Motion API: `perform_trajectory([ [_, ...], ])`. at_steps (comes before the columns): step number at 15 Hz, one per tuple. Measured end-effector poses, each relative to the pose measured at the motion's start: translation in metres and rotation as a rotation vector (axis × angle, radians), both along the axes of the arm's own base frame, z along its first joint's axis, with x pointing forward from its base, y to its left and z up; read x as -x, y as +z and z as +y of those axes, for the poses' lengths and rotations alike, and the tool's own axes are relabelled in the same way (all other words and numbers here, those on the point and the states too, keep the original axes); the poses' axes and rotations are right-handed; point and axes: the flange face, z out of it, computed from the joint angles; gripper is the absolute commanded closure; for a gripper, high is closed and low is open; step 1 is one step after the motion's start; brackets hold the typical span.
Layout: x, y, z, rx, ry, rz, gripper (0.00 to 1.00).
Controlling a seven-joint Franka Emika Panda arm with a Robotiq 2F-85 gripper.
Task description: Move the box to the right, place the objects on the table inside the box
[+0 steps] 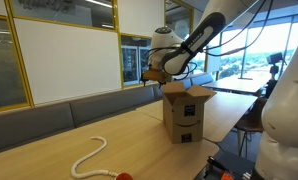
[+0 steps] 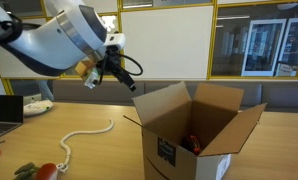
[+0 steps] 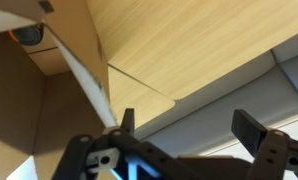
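Note:
The brown cardboard box (image 1: 187, 112) stands on the light wooden table (image 1: 49, 150) with its top flaps open. Inside it lies a small red item (image 2: 192, 143). A cream-white rope (image 2: 84, 135) curls on the table beside the box (image 2: 194, 135), and an orange-red item (image 2: 47, 170) lies near the rope's end. My gripper (image 1: 154, 72) hangs in the air above and behind the box, apart from it. In the wrist view the gripper (image 3: 189, 128) is open with nothing between its fingers (image 3: 251, 130), and a box flap (image 3: 74, 40) fills the upper left.
A grey padded bench (image 1: 79, 105) runs along the table's far side under the windows. A laptop (image 2: 4, 108) sits at the table's far end. A green item (image 2: 24, 170) lies by the orange-red one. The rope (image 1: 89, 158) ends near the front edge.

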Motion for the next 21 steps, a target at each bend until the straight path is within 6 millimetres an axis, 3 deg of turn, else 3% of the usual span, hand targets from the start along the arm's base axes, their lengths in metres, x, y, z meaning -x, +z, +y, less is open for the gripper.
perform_trajectory([
  [5, 0.023, -0.035, 0.085, -0.079, 0.204, 0.154, 0.0],
  [8, 0.039, -0.054, 0.121, -0.113, 0.294, 0.261, 0.0],
  [15, 0.071, -0.108, 0.145, -0.185, 0.398, 0.492, 0.0],
  [21, 0.085, -0.148, 0.159, -0.219, 0.424, 0.605, 0.0],
])
